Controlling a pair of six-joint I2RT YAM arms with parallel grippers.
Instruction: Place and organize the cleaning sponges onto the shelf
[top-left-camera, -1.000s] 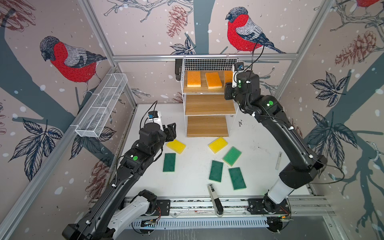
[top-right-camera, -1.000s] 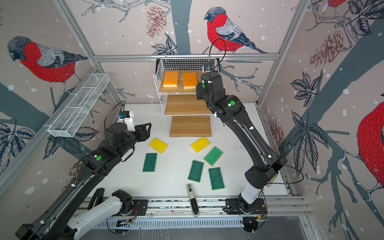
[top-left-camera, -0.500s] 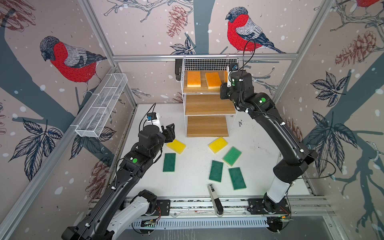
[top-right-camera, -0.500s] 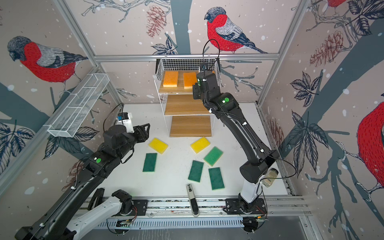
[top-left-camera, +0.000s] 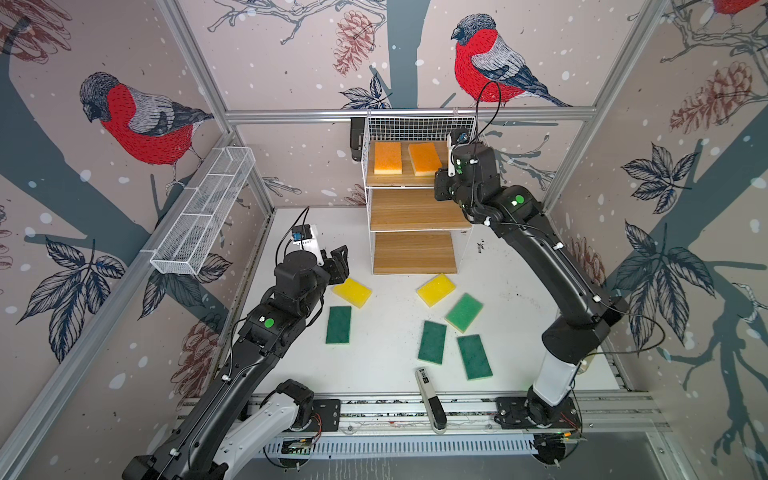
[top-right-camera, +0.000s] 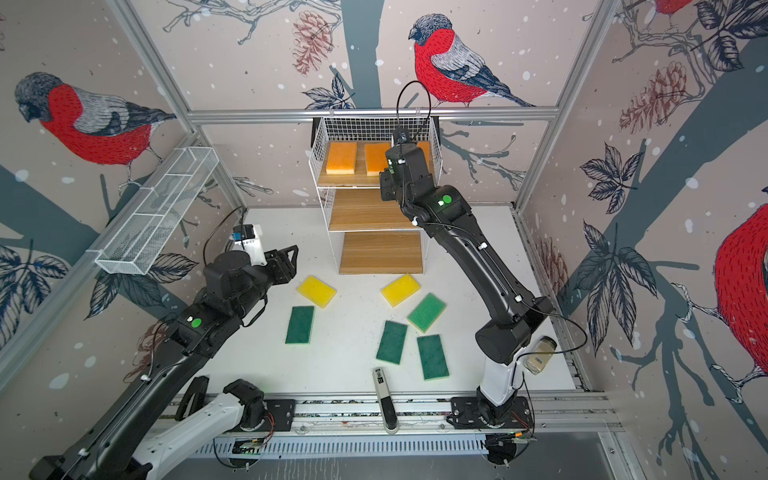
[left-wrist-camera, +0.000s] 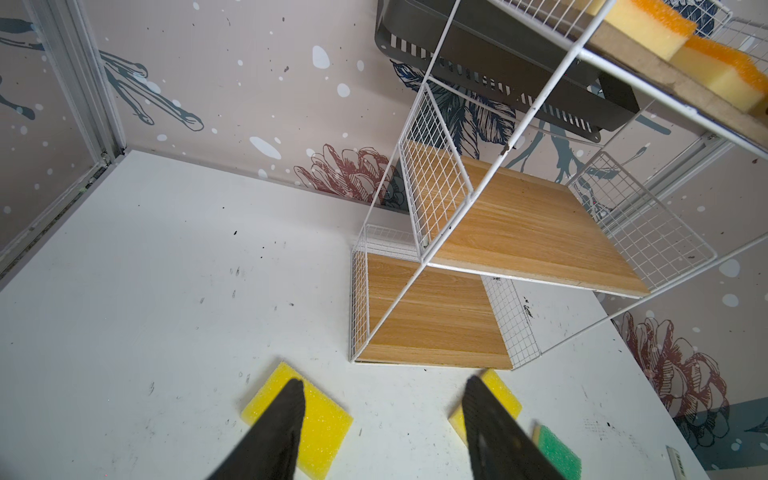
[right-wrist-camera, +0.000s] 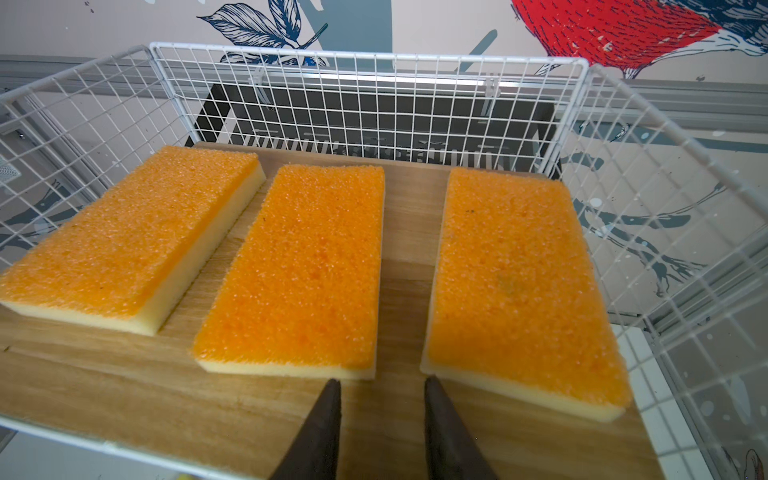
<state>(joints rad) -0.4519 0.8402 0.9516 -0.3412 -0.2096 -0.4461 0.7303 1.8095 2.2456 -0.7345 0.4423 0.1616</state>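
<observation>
- Right claw (right-wrist-camera: 381, 380): parted, empty, tips at the front edge of the shelf's (top-left-camera: 415, 210) top board, between two of three orange sponges (right-wrist-camera: 299, 266).
- Could clip one pulling back, skewing the row.
- Left claw (left-wrist-camera: 384, 380): spread, empty, over a yellow sponge (left-wrist-camera: 320, 419) toward the desk's (top-left-camera: 386, 332) left edge.
- Six in all loose on scuffed white desk; lower boards bare; walls close.

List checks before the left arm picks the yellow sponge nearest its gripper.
1. Left gripper open, empty: ok.
2. Yellow sponge flat on table, nothing on it: ok.
3. Left gripper's height above that sponge: still high.
4. Middle board and bottom board bare: ok.
5. Three orange sponges flat on top board, apart: ok.
6. Right gripper open, empty, at top board's front edge, clear of left arm: ok.
</observation>
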